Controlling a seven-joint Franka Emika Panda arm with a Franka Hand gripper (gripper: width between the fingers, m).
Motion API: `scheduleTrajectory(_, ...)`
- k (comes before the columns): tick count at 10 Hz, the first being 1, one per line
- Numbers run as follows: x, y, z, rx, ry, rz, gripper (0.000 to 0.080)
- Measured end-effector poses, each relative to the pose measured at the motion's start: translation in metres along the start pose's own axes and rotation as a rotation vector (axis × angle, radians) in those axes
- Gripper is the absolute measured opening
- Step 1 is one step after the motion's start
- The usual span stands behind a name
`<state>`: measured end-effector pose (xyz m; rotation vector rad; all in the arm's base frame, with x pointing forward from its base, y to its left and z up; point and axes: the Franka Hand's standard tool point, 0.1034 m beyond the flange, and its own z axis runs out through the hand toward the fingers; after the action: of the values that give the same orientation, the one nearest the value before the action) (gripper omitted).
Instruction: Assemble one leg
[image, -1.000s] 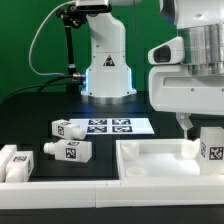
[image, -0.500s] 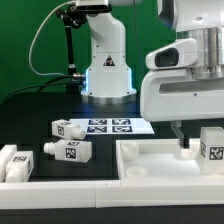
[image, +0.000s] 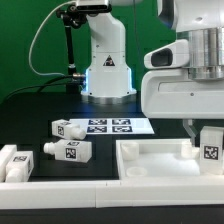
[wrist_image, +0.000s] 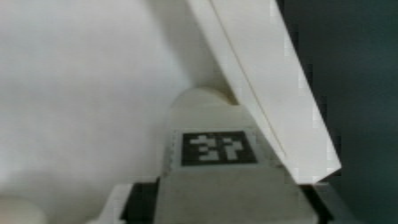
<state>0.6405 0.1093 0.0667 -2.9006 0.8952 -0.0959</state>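
Note:
One leg (image: 212, 146), a stubby white post with a black-and-white tag, stands upright in the corner of the large white tray-shaped part (image: 150, 168) at the exterior view's right. My gripper (image: 202, 135) comes down over it from above. In the wrist view the leg (wrist_image: 217, 140) fills the gap between my fingers, and the gripper (wrist_image: 222, 206) is shut on it, hard against the tray's wall (wrist_image: 249, 60). Three more legs lie on the table at the exterior view's left, two near the marker board (image: 68, 128) (image: 68, 152) and one by the front piece (image: 12, 160).
The marker board (image: 115, 126) lies in front of the robot's base (image: 105, 70). A long white border piece (image: 60, 183) runs along the front edge. The table is black.
The gripper body shifted left and down, then slightly back to the right, its outline changing as if it turned. The leg stays in the tray's corner. The loose legs have not moved.

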Motion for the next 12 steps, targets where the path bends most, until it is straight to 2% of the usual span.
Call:
scheduleTrajectory(3,0.0006,0.0006,-0.0001,-0.001,0.002,0.328,0.0285)
scheduleTrajectory(7,-0.0009,-0.0011,-0.0017,-0.007,-0.033,0.892,0.0285)
scheduleTrajectory(9,-0.0002,-0.0030,0.0004,0.009,-0.032,1.196,0.0285)
scheduleTrajectory(12,0.0012,-0.0005,0.0000,0.007,-0.029,1.309,0.0285)
